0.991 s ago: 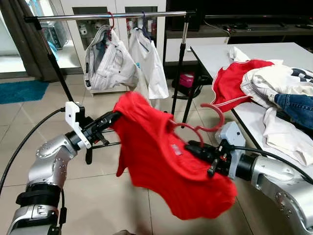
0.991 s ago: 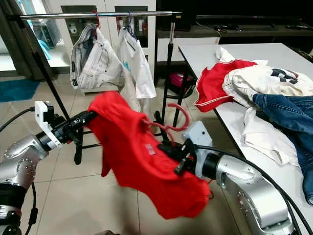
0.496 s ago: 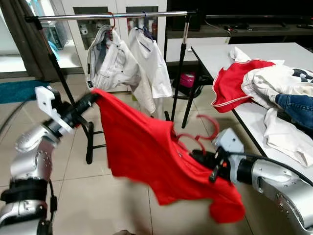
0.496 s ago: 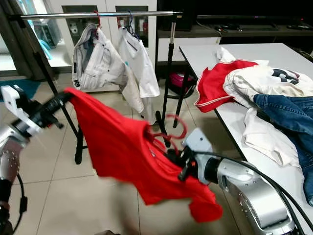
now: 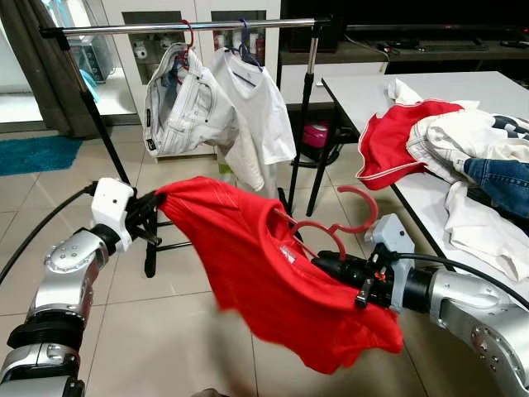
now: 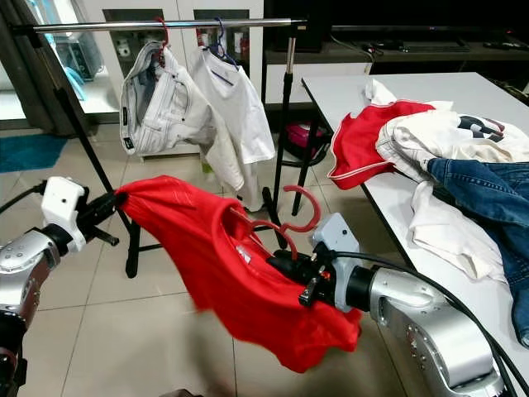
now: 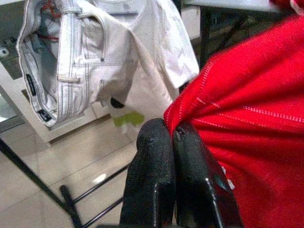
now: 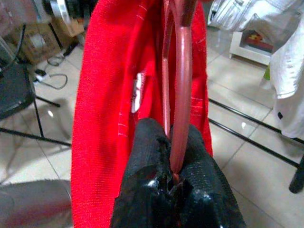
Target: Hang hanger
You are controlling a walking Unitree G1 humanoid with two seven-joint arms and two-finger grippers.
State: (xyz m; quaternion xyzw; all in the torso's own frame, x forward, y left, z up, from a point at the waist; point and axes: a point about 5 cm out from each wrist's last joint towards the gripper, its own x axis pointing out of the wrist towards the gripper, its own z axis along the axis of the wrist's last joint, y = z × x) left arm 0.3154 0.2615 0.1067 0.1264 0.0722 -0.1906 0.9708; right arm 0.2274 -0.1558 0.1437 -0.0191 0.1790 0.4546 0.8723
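A red shirt (image 5: 264,273) hangs in the air between my two grippers, in front of the clothes rail (image 5: 190,27). My left gripper (image 5: 154,205) is shut on the shirt's upper left edge; in the left wrist view its fingertips (image 7: 156,135) pinch the red cloth (image 7: 247,109). My right gripper (image 5: 324,263) is shut on a red plastic hanger (image 5: 340,220). The hanger's hook rises to the right above the shirt's collar and its body lies partly inside the cloth. In the right wrist view the hanger (image 8: 181,90) runs straight out from between the fingers, against the shirt (image 8: 109,109).
White jeans (image 5: 178,103) and a white shirt (image 5: 260,107) hang on the rail's middle and right half. The rail's black upright (image 5: 304,107) stands just behind the hanger. A white table (image 5: 372,91) at the right carries a heap of clothes (image 5: 463,141). Tiled floor lies below.
My left arm swung up and out to the left, pulling the shirt taut, then came back lower and nearer, so the shirt now sags. The right gripper keeps the hanger, shifted slightly.
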